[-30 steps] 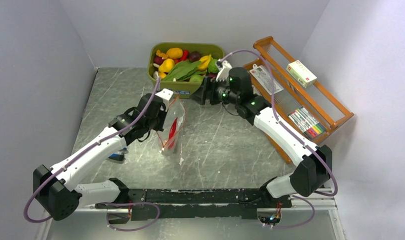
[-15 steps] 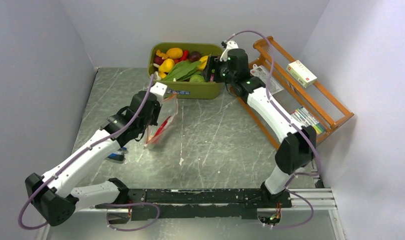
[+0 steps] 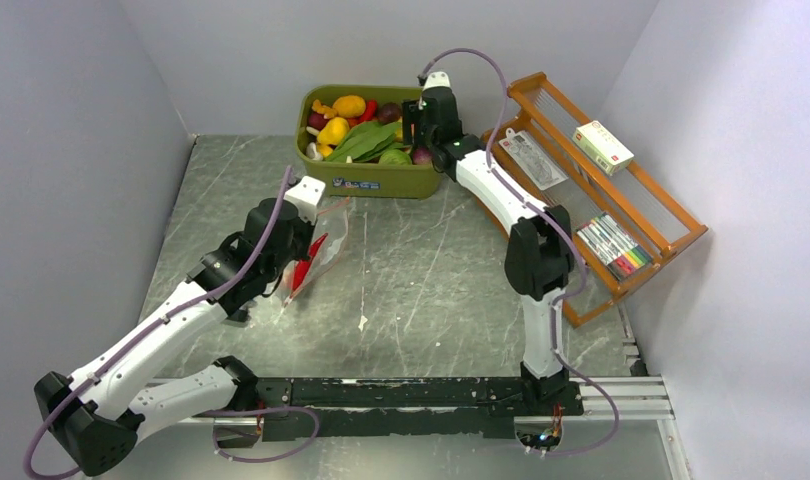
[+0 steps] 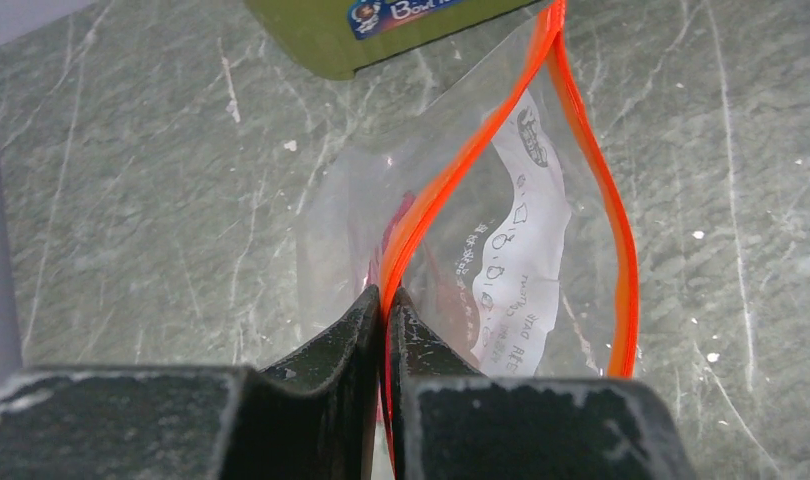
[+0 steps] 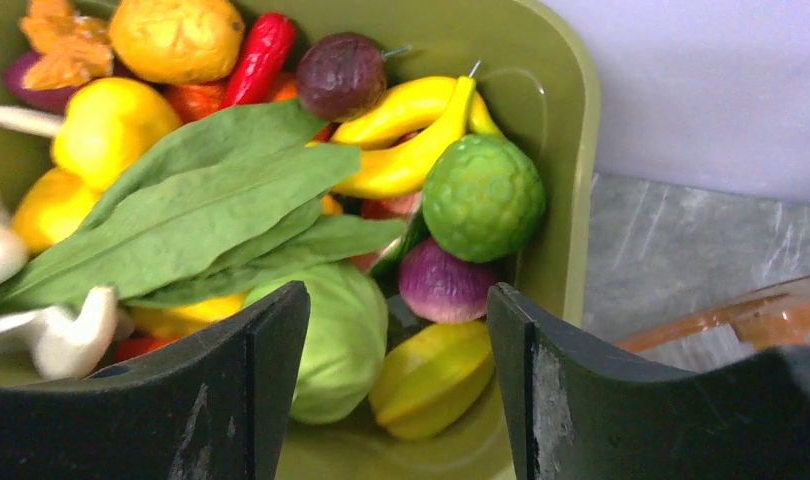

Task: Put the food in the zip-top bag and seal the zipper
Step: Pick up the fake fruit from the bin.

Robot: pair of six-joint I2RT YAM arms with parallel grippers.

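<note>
**Short Drop, Long Carry Ahead**

Jaws of the right arm (image 3: 486, 185) hang spread and empty over the right end of the olive-green plastic tub (image 5: 571, 180), at top centre of the overhead view. Directly between them in the wrist frame lies a small purple toy bulb (image 5: 444, 283). A bumpy green round toy fruit (image 5: 483, 197) sits just above it and a pale green toy cabbage (image 5: 341, 335) to its left. Long green toy leaves (image 5: 211, 190) fan across the frame's left half.

The clear zip-top plastic bag (image 3: 321, 245) sits well apart, left of centre on the grey marbled surface (image 3: 431, 270). There the jaws of the left arm (image 3: 171, 320) are pressed together on one lip of its red-orange zipper strip (image 4: 461, 160). The strip's long axis runs up the left wrist frame toward the tub, and its two lips bow apart, leaving the mouth gaping.

The right arm is plainly nearer the food. A pick looks like a short descent, then a carry down-left to the bag.

Which piece the spread jaws are aimed at cannot be told. A red shape inside the bag is blurred by plastic, and the bag's lower end is cut off behind the left jaws.
</note>
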